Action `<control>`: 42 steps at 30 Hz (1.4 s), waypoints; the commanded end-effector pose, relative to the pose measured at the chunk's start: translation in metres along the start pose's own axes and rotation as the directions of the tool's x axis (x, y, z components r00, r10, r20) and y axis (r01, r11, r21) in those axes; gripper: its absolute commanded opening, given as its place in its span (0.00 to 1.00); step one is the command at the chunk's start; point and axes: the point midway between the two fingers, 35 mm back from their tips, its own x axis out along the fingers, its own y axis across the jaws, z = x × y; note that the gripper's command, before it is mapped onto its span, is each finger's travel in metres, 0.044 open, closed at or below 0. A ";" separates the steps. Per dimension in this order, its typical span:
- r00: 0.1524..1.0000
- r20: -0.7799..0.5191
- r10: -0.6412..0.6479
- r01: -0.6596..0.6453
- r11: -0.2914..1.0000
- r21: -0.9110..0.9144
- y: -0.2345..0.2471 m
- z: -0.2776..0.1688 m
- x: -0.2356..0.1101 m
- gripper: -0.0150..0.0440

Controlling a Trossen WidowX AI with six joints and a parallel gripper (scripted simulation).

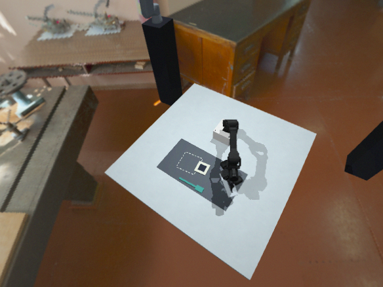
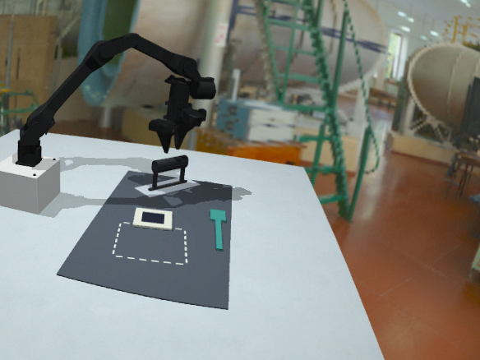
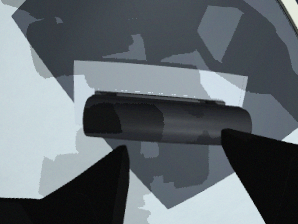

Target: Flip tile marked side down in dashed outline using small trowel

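The black gripper [image 2: 173, 144] hangs with tapered fingers spread apart, holding nothing, just above a dark cylindrical handle [image 2: 170, 163] standing on a pale flat blade [image 2: 186, 186] at the mat's far edge. The matte grey mat [image 2: 205, 279] carries a cream-framed tile [image 2: 153, 218], dark face up, touching the dashed outline's [image 2: 150, 260] far side. A flat teal tool [image 2: 218, 228] lies to the right, apart.
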 end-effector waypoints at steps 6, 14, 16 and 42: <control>1.000 -0.001 -0.001 0.001 0.956 0.293 0.000 0.000 0.000 0.71; 1.000 -0.001 -0.001 0.002 0.839 0.545 0.000 0.000 -0.001 0.71; 1.000 -0.001 -0.001 0.002 0.799 0.602 -0.001 0.000 -0.001 0.71; 1.000 -0.002 -0.002 0.002 0.020 1.000 -0.001 0.001 -0.001 0.71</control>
